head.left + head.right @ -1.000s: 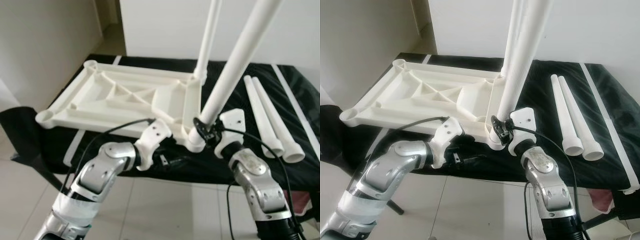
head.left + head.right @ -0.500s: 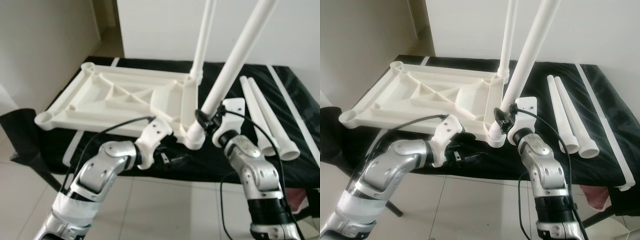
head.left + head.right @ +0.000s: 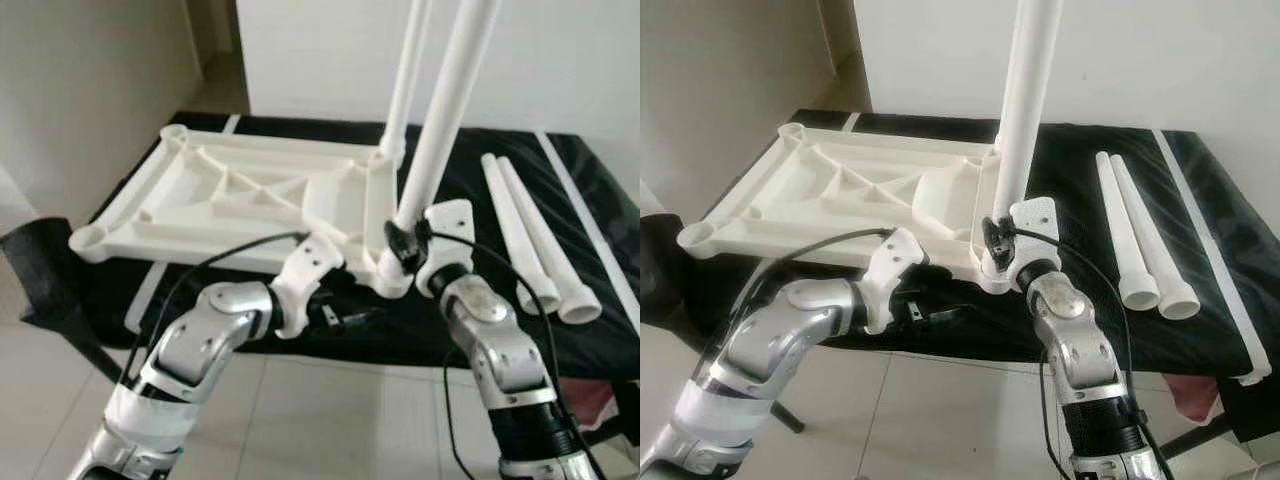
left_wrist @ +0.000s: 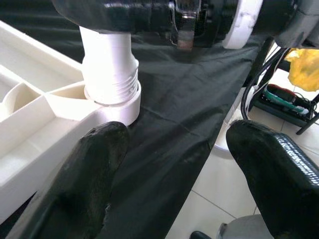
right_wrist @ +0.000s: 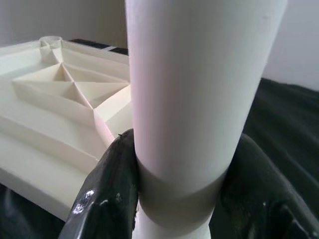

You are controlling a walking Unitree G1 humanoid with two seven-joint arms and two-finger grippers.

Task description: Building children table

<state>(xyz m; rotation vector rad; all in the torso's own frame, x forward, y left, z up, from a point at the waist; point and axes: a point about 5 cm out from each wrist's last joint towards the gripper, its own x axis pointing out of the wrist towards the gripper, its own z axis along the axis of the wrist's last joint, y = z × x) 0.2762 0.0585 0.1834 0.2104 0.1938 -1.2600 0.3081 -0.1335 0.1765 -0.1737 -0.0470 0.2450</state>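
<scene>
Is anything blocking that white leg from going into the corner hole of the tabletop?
Nothing visible does. The right end effector grips the table leg, whose threaded base already sits in the corner socket of the upturned tabletop.

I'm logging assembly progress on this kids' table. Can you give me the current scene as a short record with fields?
tabletop: white ribbed tabletop lying upside down on black cloth
legs standing: two; far leg, near leg in the near corner socket
legs loose: two spare legs lying side by side on the cloth, robot's right
right gripper: shut on the near leg, low down
left gripper: open, beside the near corner socket, holding nothing
</scene>
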